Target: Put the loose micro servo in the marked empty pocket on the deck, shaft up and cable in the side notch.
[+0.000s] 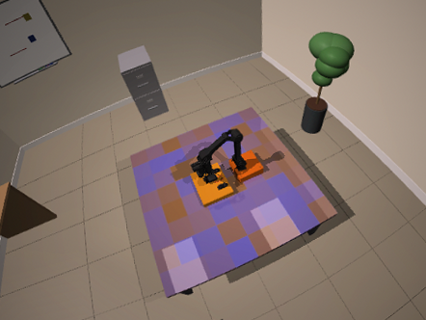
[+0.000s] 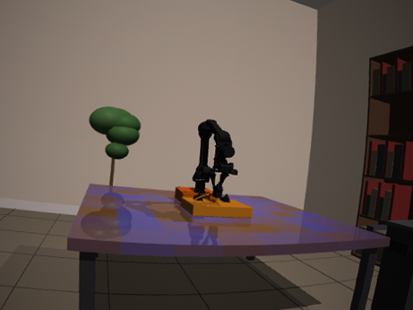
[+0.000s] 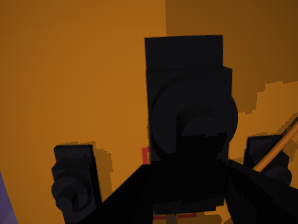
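Jaws clamping servo, carrying it low over orange deck for pocket seating. Gripper pointing down, keeping shaft up. Other servos sitting nearby. Red pocket mark peeking left of body.

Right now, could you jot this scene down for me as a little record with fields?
arm: black, bent over the orange deck
gripper: shut on the servo
servo: dark block held above the deck, not yet in a pocket
other servos: two more seen at the wrist view's edges
table: purple and orange patches
room: plant, filing cabinet, bookshelf
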{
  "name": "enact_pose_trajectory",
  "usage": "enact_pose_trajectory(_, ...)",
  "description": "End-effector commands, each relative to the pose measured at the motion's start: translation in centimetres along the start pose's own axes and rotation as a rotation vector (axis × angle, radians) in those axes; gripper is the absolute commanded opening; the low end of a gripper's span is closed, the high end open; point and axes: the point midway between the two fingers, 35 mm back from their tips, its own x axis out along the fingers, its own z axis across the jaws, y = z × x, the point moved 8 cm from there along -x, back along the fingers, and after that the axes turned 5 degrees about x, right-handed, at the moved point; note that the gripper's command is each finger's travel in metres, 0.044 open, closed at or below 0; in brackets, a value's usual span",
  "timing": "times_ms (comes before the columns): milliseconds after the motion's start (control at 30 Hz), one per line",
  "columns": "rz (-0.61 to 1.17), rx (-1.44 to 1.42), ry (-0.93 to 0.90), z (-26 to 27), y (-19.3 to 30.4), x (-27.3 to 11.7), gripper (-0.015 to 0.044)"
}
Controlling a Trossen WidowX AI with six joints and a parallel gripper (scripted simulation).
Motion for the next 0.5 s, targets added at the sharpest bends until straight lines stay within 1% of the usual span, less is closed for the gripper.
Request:
enact_pose_trajectory(0,-0.002,0.005,-0.004,-0.1,1.4,-0.1,0.0)
enact_pose_trajectory(467,0.003,0.005,-0.004,-0.6,7.1,0.0,0.0)
